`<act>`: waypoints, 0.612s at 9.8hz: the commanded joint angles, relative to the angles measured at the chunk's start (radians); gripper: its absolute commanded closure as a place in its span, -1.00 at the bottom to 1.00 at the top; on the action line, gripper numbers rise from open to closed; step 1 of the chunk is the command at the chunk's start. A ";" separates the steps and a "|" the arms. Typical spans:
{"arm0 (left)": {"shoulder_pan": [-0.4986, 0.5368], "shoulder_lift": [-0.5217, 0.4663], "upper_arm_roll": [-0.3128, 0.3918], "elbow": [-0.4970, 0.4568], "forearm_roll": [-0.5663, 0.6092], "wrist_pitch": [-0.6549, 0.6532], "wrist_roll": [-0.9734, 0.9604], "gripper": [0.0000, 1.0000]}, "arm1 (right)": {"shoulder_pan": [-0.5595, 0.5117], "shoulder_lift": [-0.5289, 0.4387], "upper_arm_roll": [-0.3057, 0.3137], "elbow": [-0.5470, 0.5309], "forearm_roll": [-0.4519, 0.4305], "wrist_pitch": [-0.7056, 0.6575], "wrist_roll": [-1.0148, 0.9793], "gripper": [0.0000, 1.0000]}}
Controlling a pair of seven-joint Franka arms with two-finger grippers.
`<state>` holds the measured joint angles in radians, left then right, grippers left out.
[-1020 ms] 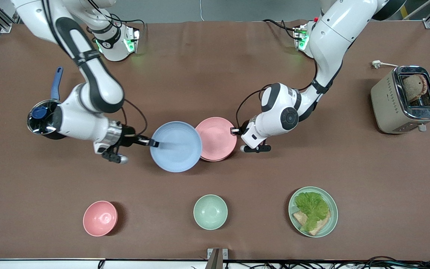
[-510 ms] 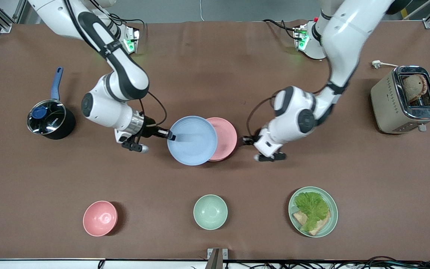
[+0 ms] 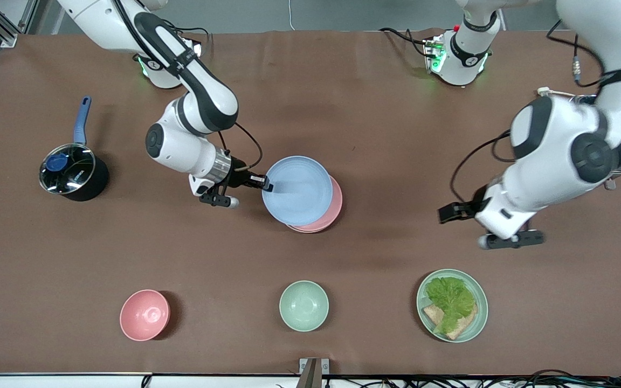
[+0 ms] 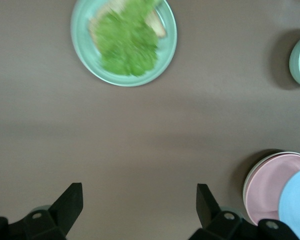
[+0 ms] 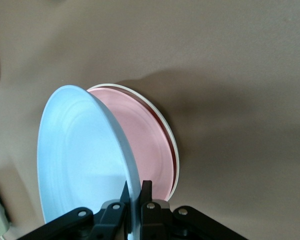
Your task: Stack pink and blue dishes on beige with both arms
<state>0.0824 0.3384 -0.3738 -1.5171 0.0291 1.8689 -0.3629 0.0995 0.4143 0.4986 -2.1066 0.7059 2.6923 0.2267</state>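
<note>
My right gripper [image 3: 268, 187] is shut on the rim of the light blue plate [image 3: 298, 190] and holds it tilted just above the pink plate [image 3: 334, 207]. The blue plate covers most of the pink one. In the right wrist view the fingertips [image 5: 147, 186] pinch the blue plate [image 5: 80, 155] edge, and the pink plate [image 5: 152, 145] rests on the beige plate [image 5: 175, 150], of which only the cream rim shows. My left gripper [image 3: 447, 212] hangs open and empty over bare table toward the left arm's end. Its wrist view shows the stack's beige plate [image 4: 247, 178] rim at one side.
A pink bowl [image 3: 144, 314], a mint-green bowl [image 3: 303, 305] and a mint-green plate with lettuce and bread [image 3: 452, 305] stand along the table edge nearest the front camera. A pot with a blue handle [image 3: 68, 172] sits toward the right arm's end. The left arm hides most of the toaster.
The right gripper has carried the blue plate toward the left arm's end until it covers the pink plate. The left gripper has drawn away from the stack and risen.
</note>
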 commanded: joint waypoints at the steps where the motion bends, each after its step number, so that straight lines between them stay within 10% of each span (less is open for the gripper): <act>1: 0.029 -0.066 0.004 0.070 0.055 -0.091 -0.002 -1.00 | 0.009 0.023 0.009 -0.009 -0.005 0.050 0.017 0.95; 4: 0.046 -0.145 0.003 0.126 0.060 -0.241 0.054 -1.00 | 0.031 0.064 0.011 -0.007 -0.005 0.124 0.016 0.87; 6: 0.048 -0.243 0.004 0.124 0.052 -0.324 0.082 -1.00 | 0.031 0.067 0.011 -0.004 -0.005 0.123 0.014 0.41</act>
<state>0.1325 0.1472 -0.3715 -1.3666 0.0691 1.5975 -0.3047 0.1320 0.4849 0.5009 -2.1063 0.7059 2.8008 0.2266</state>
